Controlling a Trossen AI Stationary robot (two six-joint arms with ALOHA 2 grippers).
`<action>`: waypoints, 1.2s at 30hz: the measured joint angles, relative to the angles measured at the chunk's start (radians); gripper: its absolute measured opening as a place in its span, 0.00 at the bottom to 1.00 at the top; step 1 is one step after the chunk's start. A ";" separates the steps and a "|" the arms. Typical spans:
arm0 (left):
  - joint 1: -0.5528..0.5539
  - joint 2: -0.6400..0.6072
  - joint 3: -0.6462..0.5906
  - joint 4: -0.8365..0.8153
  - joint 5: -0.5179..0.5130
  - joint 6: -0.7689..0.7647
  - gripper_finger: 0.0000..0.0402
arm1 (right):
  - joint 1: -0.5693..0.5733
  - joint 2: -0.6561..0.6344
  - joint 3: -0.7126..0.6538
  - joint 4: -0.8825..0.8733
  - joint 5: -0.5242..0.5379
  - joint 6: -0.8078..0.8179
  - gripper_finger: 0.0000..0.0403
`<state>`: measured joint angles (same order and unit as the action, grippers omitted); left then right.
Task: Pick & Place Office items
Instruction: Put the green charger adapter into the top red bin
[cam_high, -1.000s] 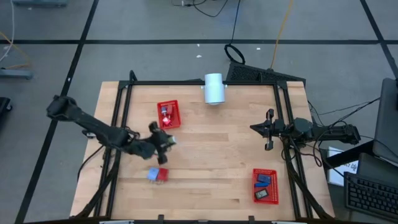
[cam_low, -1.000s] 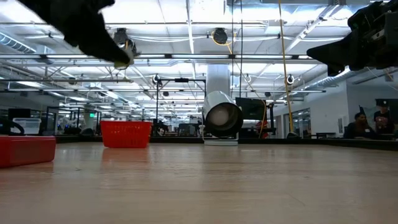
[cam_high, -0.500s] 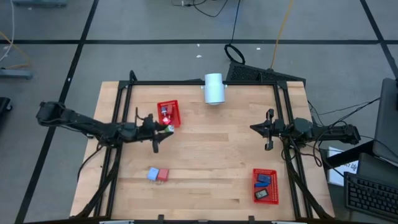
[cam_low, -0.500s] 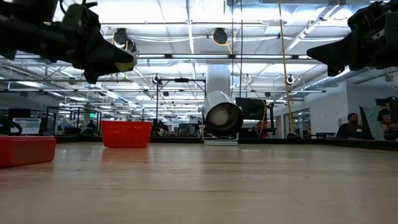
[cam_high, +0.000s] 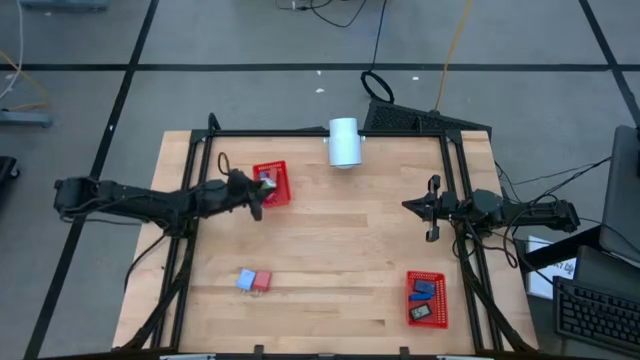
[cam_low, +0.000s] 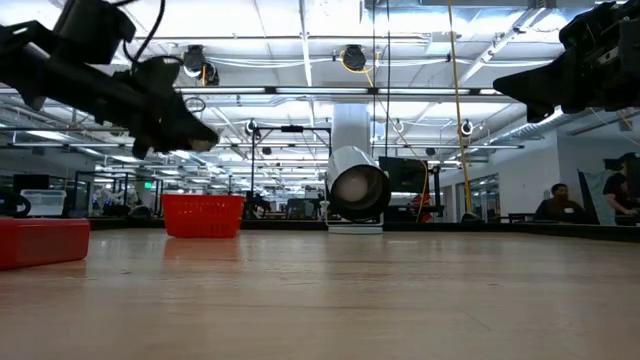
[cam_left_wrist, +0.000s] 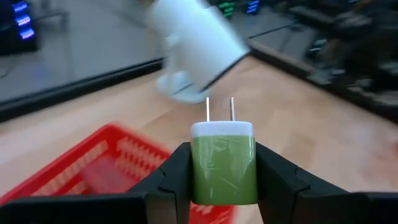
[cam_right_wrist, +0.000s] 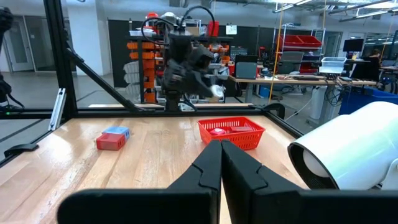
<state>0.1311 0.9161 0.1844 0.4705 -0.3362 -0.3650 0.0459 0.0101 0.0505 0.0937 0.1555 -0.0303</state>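
Carrying a plug-in charger (cam_left_wrist: 222, 162) toward the rear basket (cam_high: 273, 184), the left hand (cam_high: 258, 186) hangs above the bench (cam_high: 340, 230) at that basket's near-left edge, its fingers (cam_left_wrist: 171, 177) clamped on the charger's two sides with the prongs pointing ahead. This looks like the delivery step of one pick-and-place round: the wrist view puts the basket's red mesh just below and ahead of the charger, so the next move probably calls for a short advance over the rim, a slight drop, and then parting the fingers so the piece falls inside and not on the wall. Something red and pale already lies in that basket, though too small to name. Nearer the front of the bench, a light blue piece (cam_high: 245, 280) and a red piece (cam_high: 262, 281) lie touching each other, well apart from the left hand, and seem to be waiting their turn. A white cylinder (cam_high: 344, 142) lies at the back edge, clear of the work. Farther right, a second basket (cam_high: 425, 299) near the front holds a blue piece (cam_high: 424, 290) and a black piece (cam_high: 421, 312). The right hand (cam_high: 431, 208) waits above the bench's right side, fingers pressed together and empty.
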 joint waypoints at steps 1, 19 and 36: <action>0.010 0.000 0.000 -0.027 -0.014 -0.018 0.32 | 0.000 0.000 0.000 0.000 0.000 0.000 0.00; 0.033 0.000 0.005 -0.215 -0.135 -0.369 0.32 | 0.000 0.000 0.000 0.000 0.000 0.000 0.00; 0.027 0.465 0.400 -0.512 -0.214 -0.519 0.32 | 0.000 0.000 0.000 0.000 0.000 0.000 0.00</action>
<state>0.1577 1.3811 0.5847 -0.0416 -0.5502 -0.8839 0.0456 0.0100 0.0505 0.0937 0.1555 -0.0303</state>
